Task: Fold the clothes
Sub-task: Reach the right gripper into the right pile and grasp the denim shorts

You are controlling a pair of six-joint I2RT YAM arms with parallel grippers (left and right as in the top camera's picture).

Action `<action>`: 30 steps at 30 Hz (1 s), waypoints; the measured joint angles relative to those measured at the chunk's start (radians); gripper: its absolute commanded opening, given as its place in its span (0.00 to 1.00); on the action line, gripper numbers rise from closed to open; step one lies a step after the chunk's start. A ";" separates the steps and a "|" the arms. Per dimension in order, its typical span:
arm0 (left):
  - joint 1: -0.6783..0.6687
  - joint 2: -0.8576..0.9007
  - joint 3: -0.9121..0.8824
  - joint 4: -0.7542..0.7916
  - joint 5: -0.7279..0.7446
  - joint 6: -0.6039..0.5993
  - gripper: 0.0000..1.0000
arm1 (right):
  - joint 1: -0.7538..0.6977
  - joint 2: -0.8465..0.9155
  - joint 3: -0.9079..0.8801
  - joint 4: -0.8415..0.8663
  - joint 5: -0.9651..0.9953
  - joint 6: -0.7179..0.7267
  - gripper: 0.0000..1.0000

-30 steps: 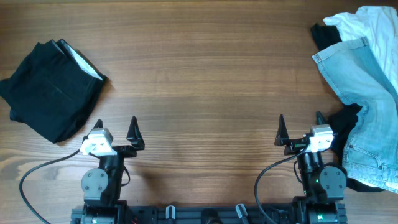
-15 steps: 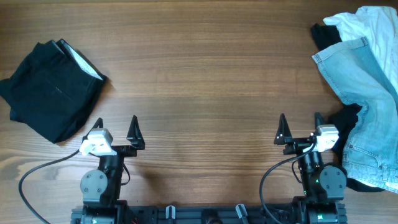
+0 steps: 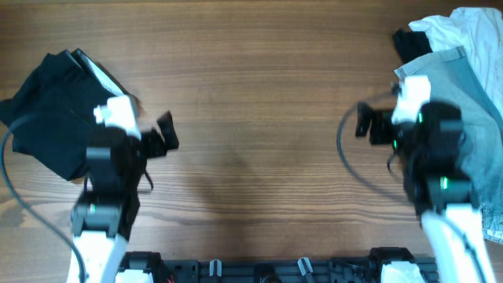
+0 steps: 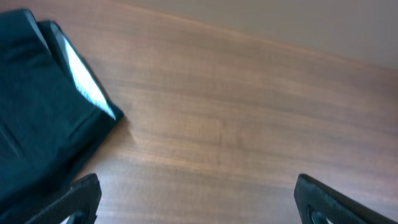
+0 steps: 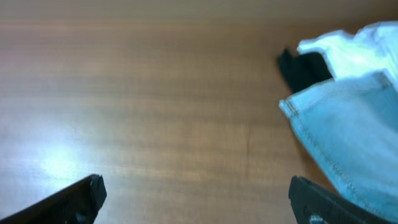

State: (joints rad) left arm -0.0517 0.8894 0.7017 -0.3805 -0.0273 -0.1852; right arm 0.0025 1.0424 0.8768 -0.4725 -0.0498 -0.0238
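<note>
A folded black garment (image 3: 47,118) lies at the left of the table; it also shows in the left wrist view (image 4: 43,124), with a white strip at its edge. At the right lies a pile: light-blue denim shorts (image 3: 479,94), a white shirt (image 3: 464,31) and a black garment (image 3: 409,43). The right wrist view shows the denim shorts (image 5: 348,130), the white shirt (image 5: 354,46) and the black garment (image 5: 305,67). My left gripper (image 3: 149,130) (image 4: 199,193) is open and empty beside the folded black garment. My right gripper (image 3: 377,118) (image 5: 196,190) is open and empty just left of the pile.
The wooden table (image 3: 259,94) lies between the two arms. Cables trail from both arms toward the base bar (image 3: 259,271) at the near edge. The pile runs off the right edge of the overhead view.
Both arms have risen from their rest pose at the near edge and swung out over the table, the left toward the black garment, the right toward the pile. Both are motion-blurred.
</note>
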 measured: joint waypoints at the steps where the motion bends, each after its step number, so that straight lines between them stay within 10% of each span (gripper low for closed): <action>1: 0.000 0.069 0.076 -0.087 0.000 0.000 1.00 | -0.005 0.092 0.074 -0.055 -0.001 -0.006 1.00; 14: 0.000 0.198 0.164 -0.109 0.000 0.000 1.00 | -0.267 0.748 0.204 0.036 0.381 -0.042 0.98; 16: 0.000 0.198 0.164 -0.109 0.000 0.000 1.00 | -0.291 0.806 0.204 0.065 0.412 -0.034 0.79; 18: 0.000 0.198 0.164 -0.109 0.003 0.000 1.00 | -0.294 0.824 0.204 0.108 0.425 -0.027 0.31; 20: 0.000 0.198 0.164 -0.106 0.014 0.000 1.00 | -0.294 0.825 0.204 0.153 0.441 -0.024 0.04; 30: 0.000 0.198 0.164 -0.105 0.026 0.000 1.00 | -0.295 0.684 0.383 -0.001 0.459 -0.028 0.04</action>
State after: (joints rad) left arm -0.0513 1.0874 0.8654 -0.4854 -0.0013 -0.1852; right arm -0.2928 1.7267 1.2602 -0.4736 0.4088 -0.0517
